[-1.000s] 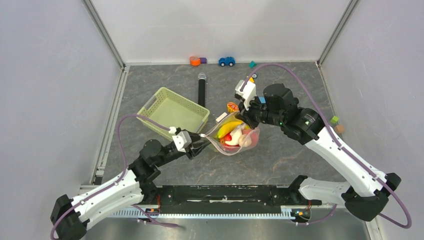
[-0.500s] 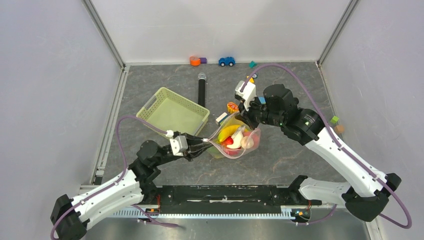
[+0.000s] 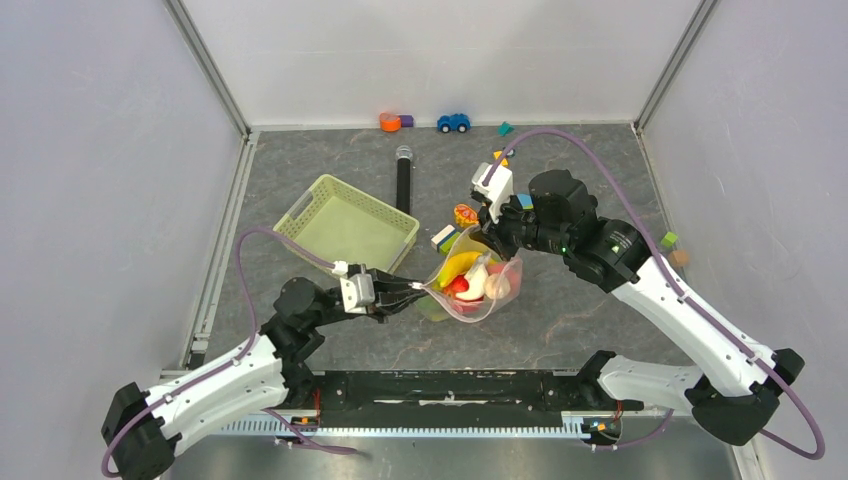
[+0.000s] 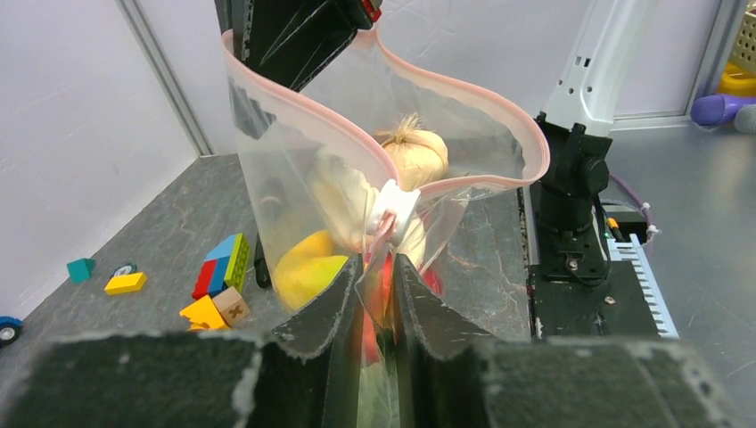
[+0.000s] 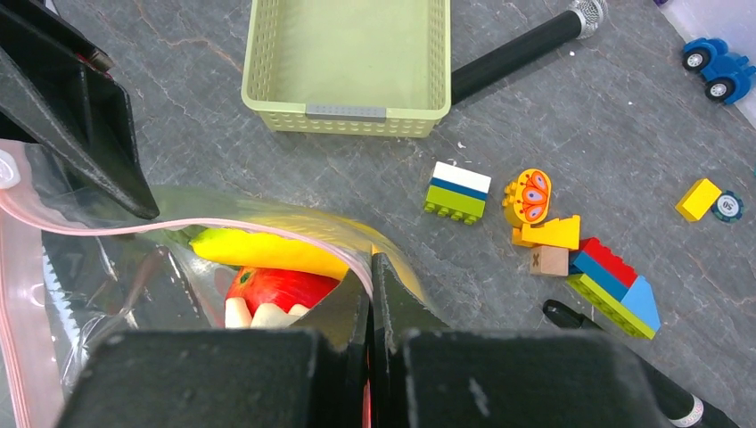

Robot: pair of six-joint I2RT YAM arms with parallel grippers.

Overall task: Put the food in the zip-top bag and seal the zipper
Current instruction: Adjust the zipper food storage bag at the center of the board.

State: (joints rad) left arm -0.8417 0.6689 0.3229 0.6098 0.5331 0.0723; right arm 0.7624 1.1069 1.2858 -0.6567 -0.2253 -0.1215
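Over the grey table (image 3: 330,160), left hand (image 3: 418,288) and right hand (image 3: 490,236) stay clamped on the zip-top bag (image 3: 472,302), shifted slightly nearer

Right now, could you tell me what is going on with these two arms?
Both arms hold the zip-top bag between them: the left gripper pinches its rim at one end, the right gripper the opposite end. A banana, an apple and other toy foods sit inside. The zipper is open, not yet sealed.
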